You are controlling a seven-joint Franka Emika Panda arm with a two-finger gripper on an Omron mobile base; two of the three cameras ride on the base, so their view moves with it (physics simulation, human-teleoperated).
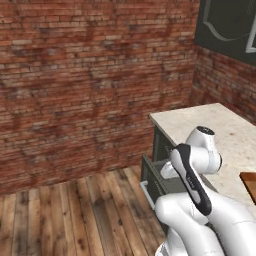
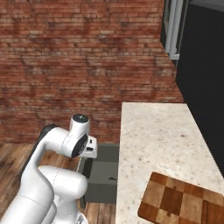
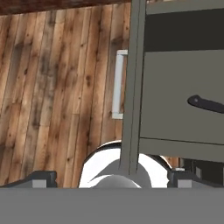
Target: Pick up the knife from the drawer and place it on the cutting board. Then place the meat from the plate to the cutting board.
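Observation:
The dark grey-green drawer (image 3: 179, 96) stands pulled open under the counter end, its silver bar handle (image 3: 117, 84) facing the wooden floor. Inside it lies the knife (image 3: 205, 103); its black handle shows at the right edge of the hand view and the blade is cut off. A small dark piece of the knife (image 2: 113, 179) also shows on the drawer floor (image 2: 103, 173). My gripper (image 3: 113, 180) hangs above the drawer's front wall, open wide and holding nothing, to the left of the knife. The checkered cutting board (image 2: 183, 201) lies on the counter's near right. The plate and the meat are out of view.
The speckled beige counter (image 2: 153, 140) runs back toward the brick wall (image 1: 90, 75). A plank floor (image 1: 75, 215) lies left of the open drawer (image 1: 150, 182). A corner of the board (image 1: 249, 182) shows at the right edge. Dark panels (image 2: 201, 65) rise beyond the counter.

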